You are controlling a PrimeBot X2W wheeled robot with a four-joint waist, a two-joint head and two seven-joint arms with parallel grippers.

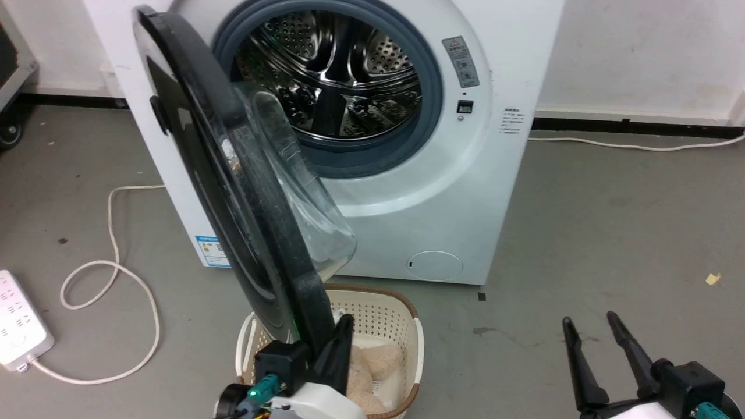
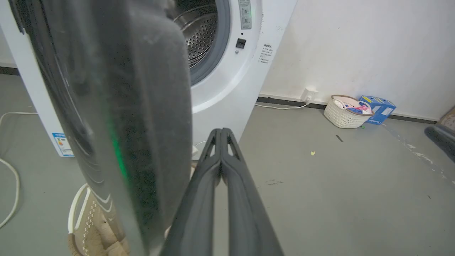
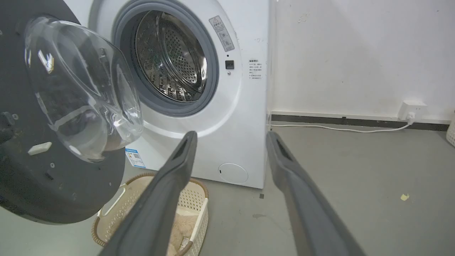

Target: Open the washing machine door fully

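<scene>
The washing machine door is a glossy black disc with a bulging glass bowl. It stands swung out from the white machine, nearly edge-on to the head view, hinged at the left. My left gripper is shut with nothing between its fingers and lies just right of the door's lower rim, on its inner side. In the left wrist view its joined fingertips point past the door at the machine. My right gripper is open low at the right, apart from the door, with fingers spread.
A cream laundry basket with a plush toy in it sits on the floor under the door. A white power strip and a looped cable lie at the left. Another basket and a blue box stand by the right wall.
</scene>
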